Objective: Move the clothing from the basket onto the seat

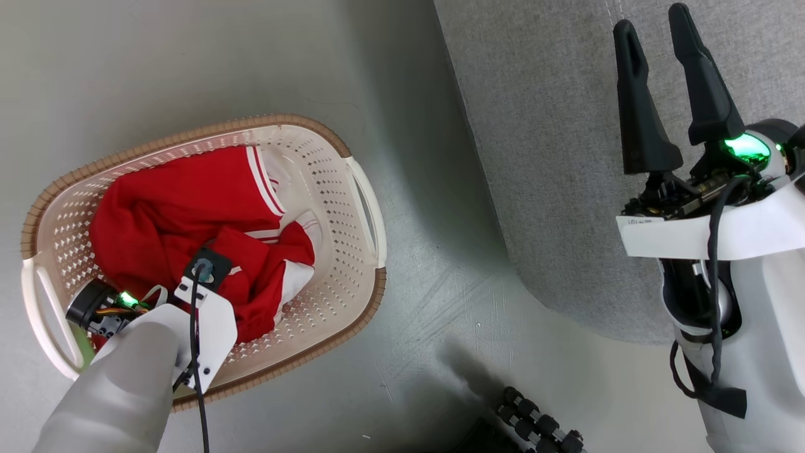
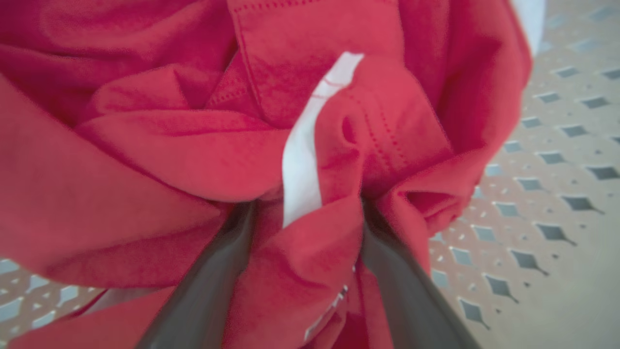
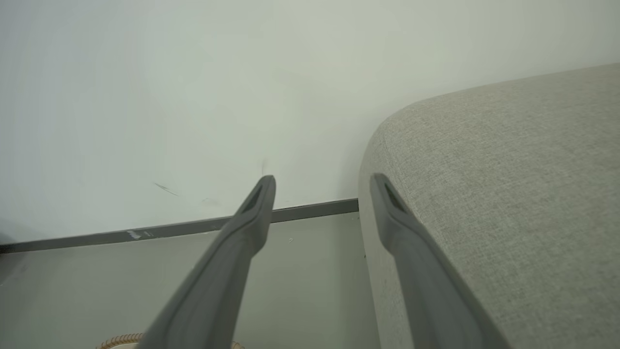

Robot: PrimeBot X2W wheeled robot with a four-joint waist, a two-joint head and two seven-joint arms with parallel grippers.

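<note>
- Clothing (image 1: 176,201) is lying bunched in the basket (image 1: 314,182), which is sitting on the floor (image 1: 427,314) beside the seat (image 1: 553,157)
- My left jaws are standing wide apart, fingers (image 2: 203,291) pushing into the red folds, one fold lying between them
- My right jaws are hanging open and empty above the seat's edge

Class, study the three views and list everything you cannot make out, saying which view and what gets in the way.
- Left gripper fingertips: left wrist view, buried in folds of the clothing.
- Basket bottom: head view, covered by the clothing.
- Number of garments: heap too tangled.
- Seat: head view, cut off by top and right edges.
- Dark ribbed object: cut off by bottom edge.
</note>
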